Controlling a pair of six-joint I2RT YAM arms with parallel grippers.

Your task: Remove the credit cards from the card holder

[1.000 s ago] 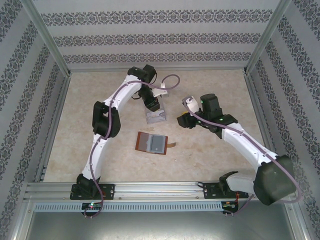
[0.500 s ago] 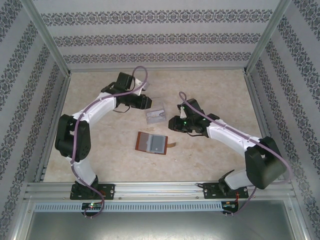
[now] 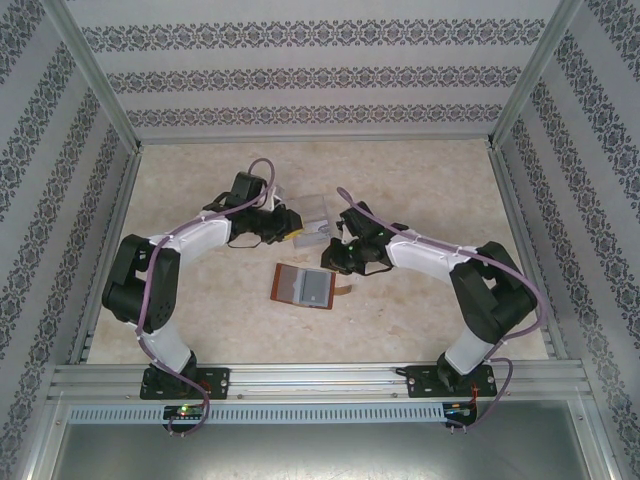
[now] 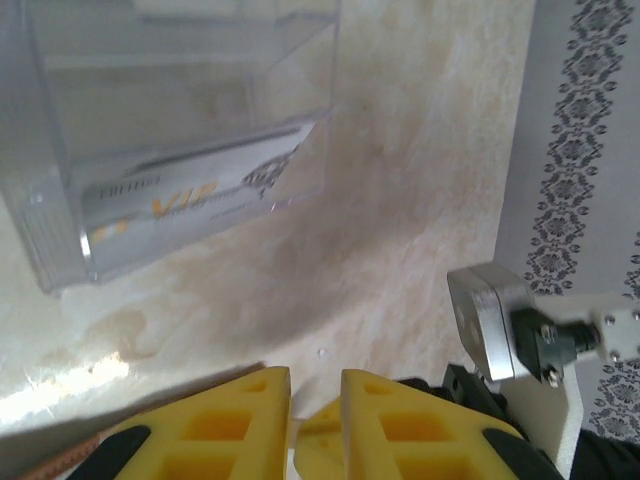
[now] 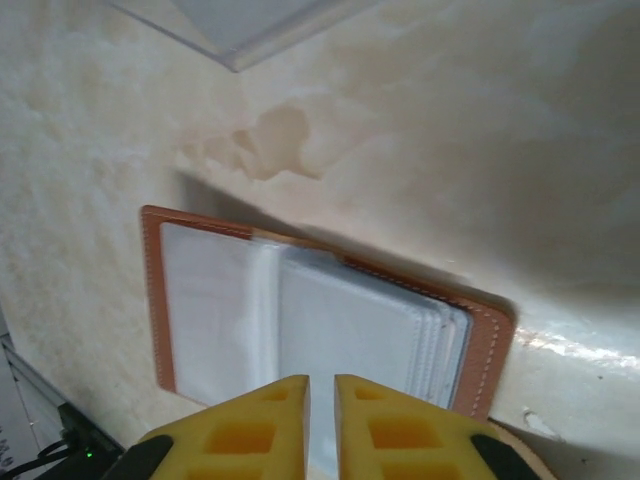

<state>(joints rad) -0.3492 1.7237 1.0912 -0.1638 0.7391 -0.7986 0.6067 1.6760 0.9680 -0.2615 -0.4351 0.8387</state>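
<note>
The open reddish-brown leather card holder point(image 3: 303, 286) lies just near of the clear plastic tray point(image 3: 313, 222). The left gripper point(image 4: 315, 385) and right gripper point(image 5: 321, 385) are slightly open and closing, empty.

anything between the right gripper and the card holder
Nothing visible does. The card holder lies open on the table right ahead of the right gripper, and the clear tray sits beyond it, out of the path.

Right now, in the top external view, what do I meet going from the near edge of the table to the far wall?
Metal rail → card holder → clear plastic tray → patterned back wall.
</note>
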